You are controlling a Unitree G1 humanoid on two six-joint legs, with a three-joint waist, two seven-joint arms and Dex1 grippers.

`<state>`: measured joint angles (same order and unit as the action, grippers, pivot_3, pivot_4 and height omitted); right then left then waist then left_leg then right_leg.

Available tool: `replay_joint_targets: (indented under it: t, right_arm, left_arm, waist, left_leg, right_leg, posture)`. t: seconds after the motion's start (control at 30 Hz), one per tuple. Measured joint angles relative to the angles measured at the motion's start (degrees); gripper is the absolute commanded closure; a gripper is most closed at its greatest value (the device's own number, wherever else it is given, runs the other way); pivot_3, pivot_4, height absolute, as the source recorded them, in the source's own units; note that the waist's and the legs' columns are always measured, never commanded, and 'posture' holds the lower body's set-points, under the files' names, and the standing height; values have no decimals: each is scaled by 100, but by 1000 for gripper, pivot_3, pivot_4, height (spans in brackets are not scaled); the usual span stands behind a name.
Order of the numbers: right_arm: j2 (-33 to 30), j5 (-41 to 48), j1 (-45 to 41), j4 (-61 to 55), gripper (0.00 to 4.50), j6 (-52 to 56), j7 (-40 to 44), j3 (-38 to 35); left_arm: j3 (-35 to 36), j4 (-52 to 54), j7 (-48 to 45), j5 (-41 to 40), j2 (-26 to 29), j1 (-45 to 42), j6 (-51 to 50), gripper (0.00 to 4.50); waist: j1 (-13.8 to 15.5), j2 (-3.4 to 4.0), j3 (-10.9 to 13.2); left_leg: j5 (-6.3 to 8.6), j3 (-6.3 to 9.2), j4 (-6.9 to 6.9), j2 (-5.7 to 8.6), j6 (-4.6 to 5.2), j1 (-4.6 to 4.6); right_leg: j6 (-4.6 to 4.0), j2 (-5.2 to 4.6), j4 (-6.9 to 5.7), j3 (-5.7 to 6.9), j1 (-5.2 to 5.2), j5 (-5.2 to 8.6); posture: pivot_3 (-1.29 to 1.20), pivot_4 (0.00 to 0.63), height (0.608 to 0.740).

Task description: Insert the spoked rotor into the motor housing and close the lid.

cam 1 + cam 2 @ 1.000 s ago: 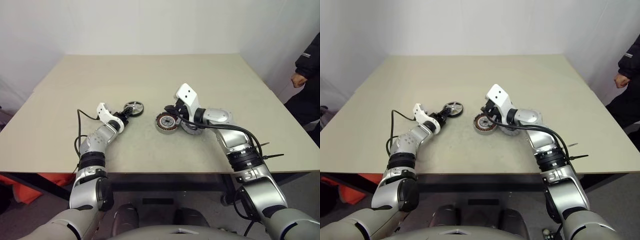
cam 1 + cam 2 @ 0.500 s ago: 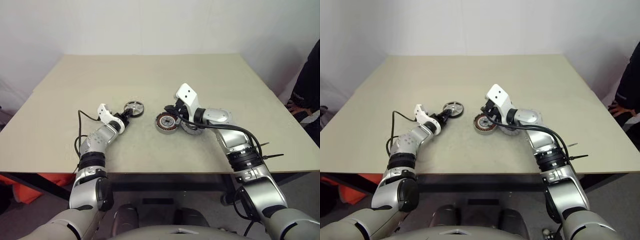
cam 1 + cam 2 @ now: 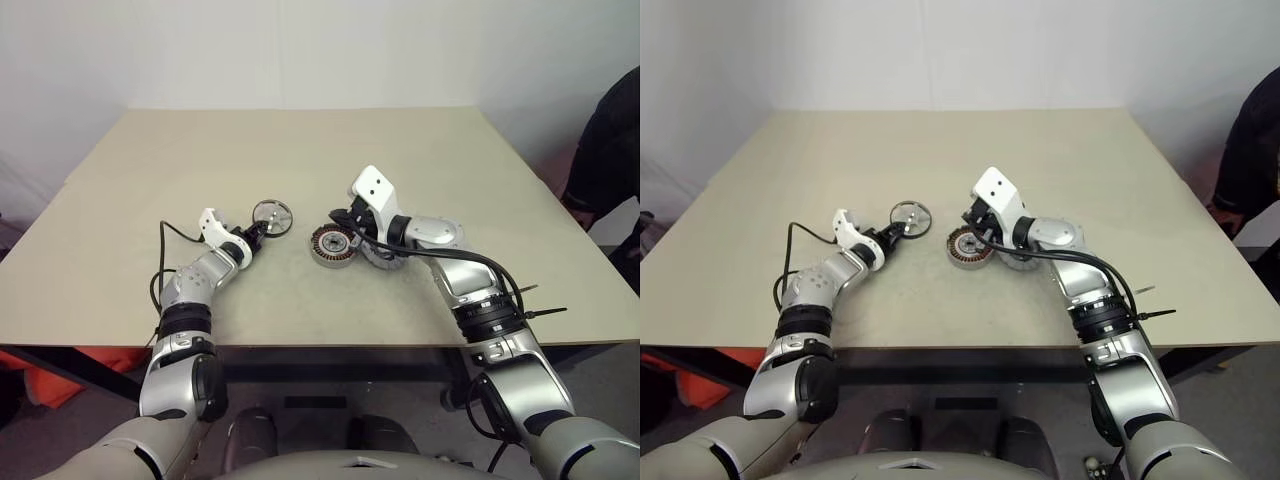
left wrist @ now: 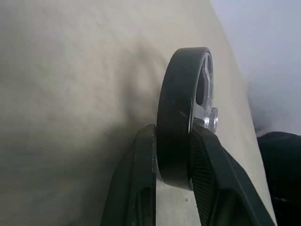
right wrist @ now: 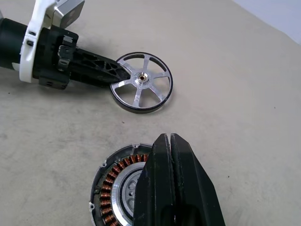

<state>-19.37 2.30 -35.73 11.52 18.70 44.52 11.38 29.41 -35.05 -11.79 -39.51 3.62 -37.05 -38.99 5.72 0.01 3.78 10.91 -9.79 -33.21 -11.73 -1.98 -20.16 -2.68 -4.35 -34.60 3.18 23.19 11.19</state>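
Pinching the spoked rotor (image 5: 142, 81) by its rim with my left gripper (image 3: 258, 228), tilted up off the table (image 3: 300, 150), frame centre. Motor housing (image 3: 334, 244) lies just right of it, under my right gripper (image 5: 165, 141), fingers fully closed, empty.

Two motor parts side by side on the table (image 3: 140, 200), a gripper at each.

The spoked rotor (image 3: 272, 215) sits near the table's centre, its rim between the fingers of the left gripper (image 3: 256, 229), which reaches it from seven o'clock. The motor housing (image 3: 331, 244) lies at the rotor's four o'clock, just apart. The right gripper (image 5: 165, 155) is over the housing, reaching in from three o'clock. A person (image 3: 605, 150) stands beyond the table's right edge.
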Motion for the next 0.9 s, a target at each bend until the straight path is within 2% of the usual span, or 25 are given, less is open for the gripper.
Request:
replay_joint_targets:
  t: [0.07,0.33,0.53,0.73,0.9]
  right_arm:
    - [-16,-5,-7,34,4500,-3,-44,-1]
    - [-116,-41,-35,128,4500,-22,-171,-5]
    - [-666,-285,-25,177,4500,-21,-305,-21]
    - [-1351,-251,599,-550,4500,73,129,-74]
    - [-1786,-139,1281,-1367,4500,202,590,-67]
  left_arm:
    - [-4,44,-17,-55,-2,9,-47,4084]
    - [138,178,16,-399,-155,32,-373,4083]
    - [617,706,506,-1433,-547,43,-1144,4083]
    - [717,1202,1252,-2264,-948,38,-1830,4083]
    - [562,1242,1620,-2468,-1095,39,-2245,4083]
  waist:
    - [0,0,0]
    - [0,-6,4]
    - [2,-26,16]
    - [17,-30,19]
    - [4,-33,21]
  left_leg:
    - [0,0,1,0,0,0]
    - [0,0,0,0,0,-2]
    - [1,-1,0,1,2,-7]
    - [7,-1,-3,3,12,-13]
    - [7,-1,-5,2,14,-15]
  right_leg:
    - [0,0,0,0,0,0]
    - [0,0,1,0,1,0]
    - [-2,0,1,0,3,-1]
    - [0,0,8,0,2,1]
    - [47,2,10,1,3,27]
  posture:
    - [0,0,740]
    - [0,0,740]
    - [0,0,740]
    - [0,0,740]
    - [0,0,740]
